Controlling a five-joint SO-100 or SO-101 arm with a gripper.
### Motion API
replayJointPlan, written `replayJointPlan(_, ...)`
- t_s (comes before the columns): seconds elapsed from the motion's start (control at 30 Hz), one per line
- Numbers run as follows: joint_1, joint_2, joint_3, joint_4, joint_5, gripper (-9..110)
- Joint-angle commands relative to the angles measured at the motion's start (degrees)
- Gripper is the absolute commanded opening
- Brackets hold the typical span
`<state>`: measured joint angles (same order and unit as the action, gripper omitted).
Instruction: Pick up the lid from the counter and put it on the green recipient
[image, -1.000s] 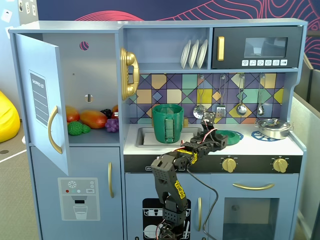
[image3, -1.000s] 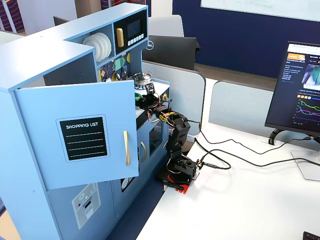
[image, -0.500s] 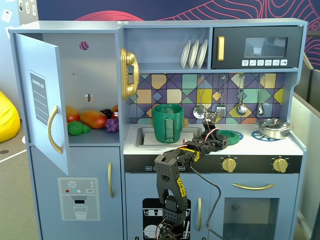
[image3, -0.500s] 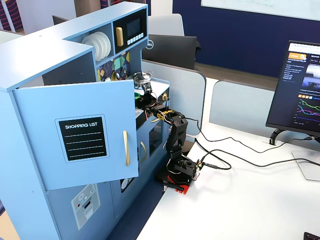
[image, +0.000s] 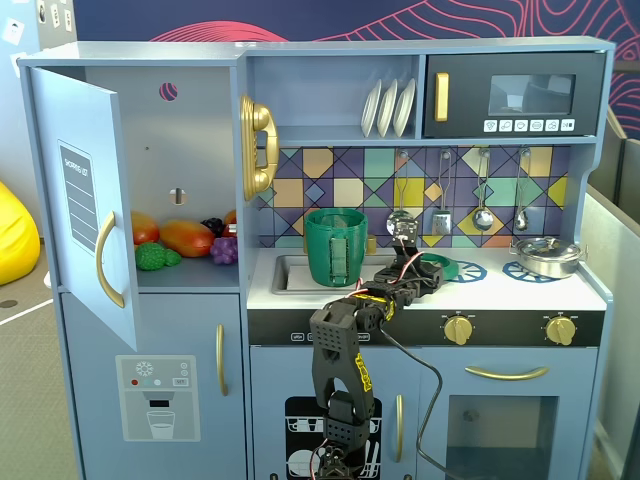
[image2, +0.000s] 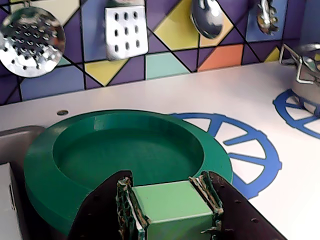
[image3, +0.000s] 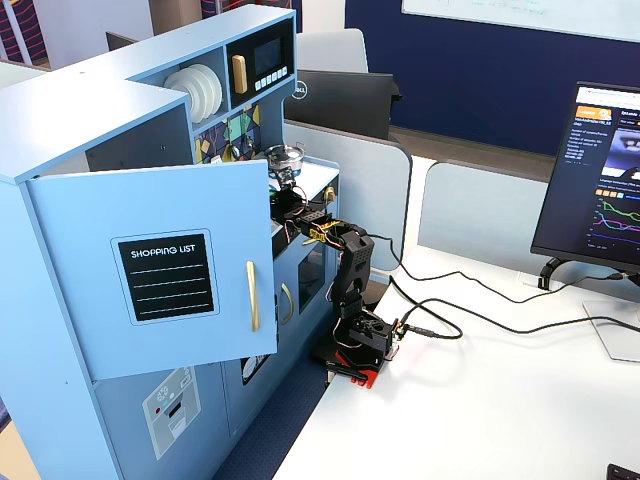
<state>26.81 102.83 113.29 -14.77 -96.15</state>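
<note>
The lid is a round dark-green disc with a sunken middle. It lies on the white counter, partly over a blue burner pattern. My gripper is shut on a light-green square knob at the lid's near edge, with both pads against its sides. In a fixed view the lid is right of the sink, with the gripper at its left edge. The green recipient, a tall dark-green pot with a flat handle, stands in the sink to the left of the gripper. I cannot tell if the lid is lifted.
A silver pan sits on the right burner and shows in the wrist view. Utensils hang on the tiled back wall. The cupboard door stands open at the left, with toy food on its shelf. The arm reaches up from the desk.
</note>
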Motion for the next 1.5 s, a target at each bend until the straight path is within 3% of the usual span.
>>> replayJointPlan(0.0,-0.4,1.1,-1.6,-2.5,-0.1,0)
replayJointPlan(0.3,0.6,2.5,-3.2,-2.8,-1.2,0)
replayJointPlan(0.8,0.3,11.6,-17.5,13.0,-0.9,0)
replayJointPlan(1.47,-17.6,17.2,-34.0,32.7,-2.7,0)
